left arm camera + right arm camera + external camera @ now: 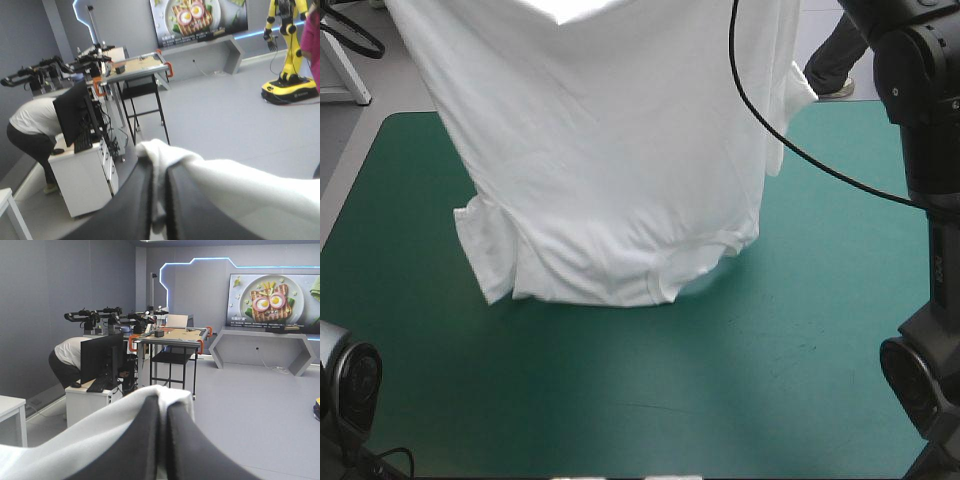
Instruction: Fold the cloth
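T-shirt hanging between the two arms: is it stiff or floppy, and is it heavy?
Probably very floppy: the T-shirt drapes in soft folds, its lower end crumpling on the teal-green cover. Likely light: the left gripper and right gripper hold it up by thin pinches of its edge.

Bright, even light from overhead floods the teal-green cover [800, 330], with no hard shadows anywhere. The T-shirt [610, 150] hangs glowing white, and up by the table's far edge it burns out to pure glare, its folds lost. There is barely a soft shadow on the cover beside its lower hem. In both wrist views the cloth reads bright and flat, while the left gripper [160, 167] and the right gripper [162, 405] carry a dull grey sheen
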